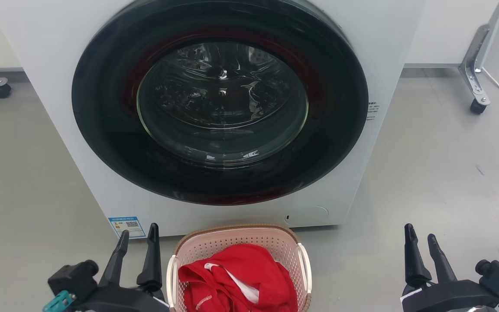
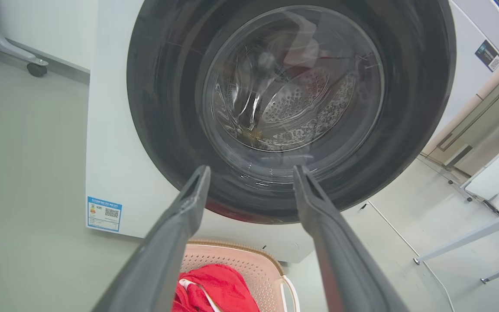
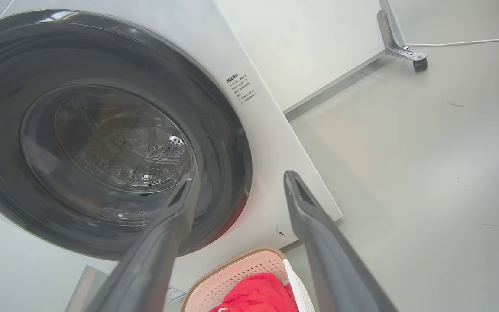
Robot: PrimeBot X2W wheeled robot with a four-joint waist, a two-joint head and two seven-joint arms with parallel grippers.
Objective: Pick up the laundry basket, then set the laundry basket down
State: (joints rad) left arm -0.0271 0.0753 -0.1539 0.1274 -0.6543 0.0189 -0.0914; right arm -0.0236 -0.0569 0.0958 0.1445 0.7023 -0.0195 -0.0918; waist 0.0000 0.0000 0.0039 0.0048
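A white washing machine [image 1: 59,86] with its round door shut stands just behind the laundry basket [image 1: 236,228], which sits on the grey floor [image 1: 427,173] holding a red garment [image 1: 241,277]. The left gripper [image 1: 139,230] and right gripper [image 1: 419,232] flank the basket without touching it, fingers spread and empty.

The laundry basket [image 1: 275,242] stands upright on the floor [image 1: 427,173], just in front of the washing machine [image 1: 59,108]. It is pale pink perforated plastic with a brown woven-look rim and white side handles [image 1: 306,268], and holds a crumpled red garment [image 1: 241,277] with white trim.
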